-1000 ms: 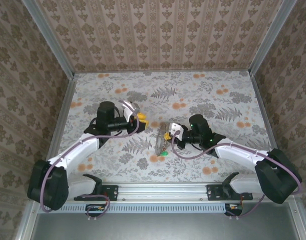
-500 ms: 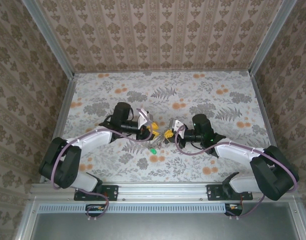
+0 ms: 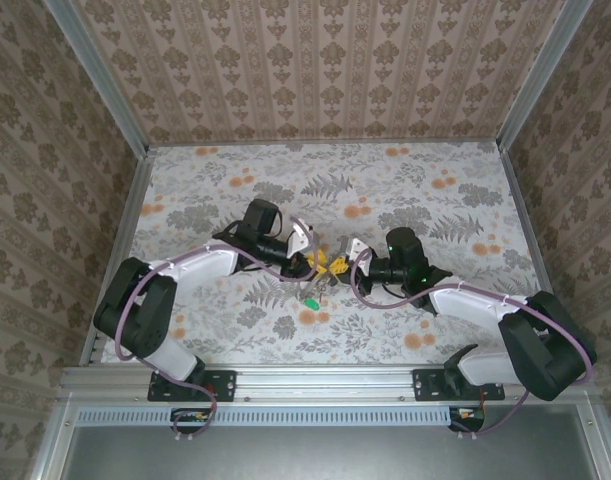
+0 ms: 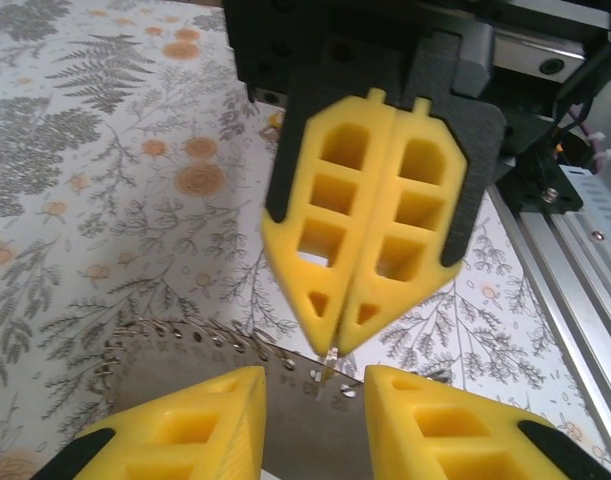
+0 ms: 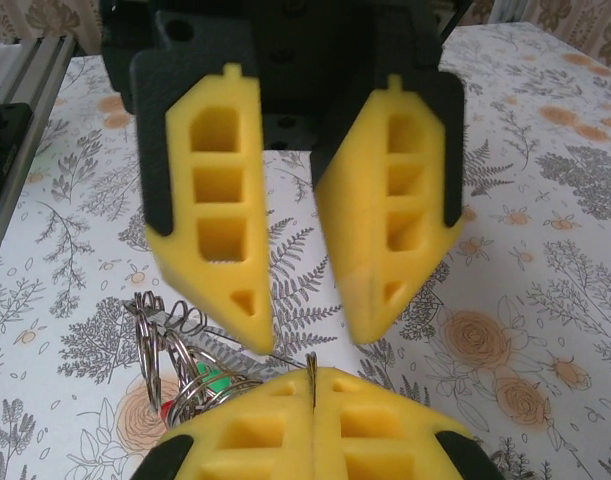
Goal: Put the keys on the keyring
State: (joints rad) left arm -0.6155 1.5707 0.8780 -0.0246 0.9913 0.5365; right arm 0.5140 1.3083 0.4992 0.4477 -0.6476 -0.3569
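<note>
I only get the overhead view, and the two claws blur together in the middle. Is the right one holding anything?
Observer: Yes. Its wrist view shows the right gripper shut on a thin metal sliver, apparently the keyring's edge.
Operator: And the left claw?
Observer: The left gripper is open; its fingers stand apart, facing the right one's tip.
Operator: I spot something green below them.
Observer: That's a green key head; a red key head sits beside it, among wire loops.
</note>
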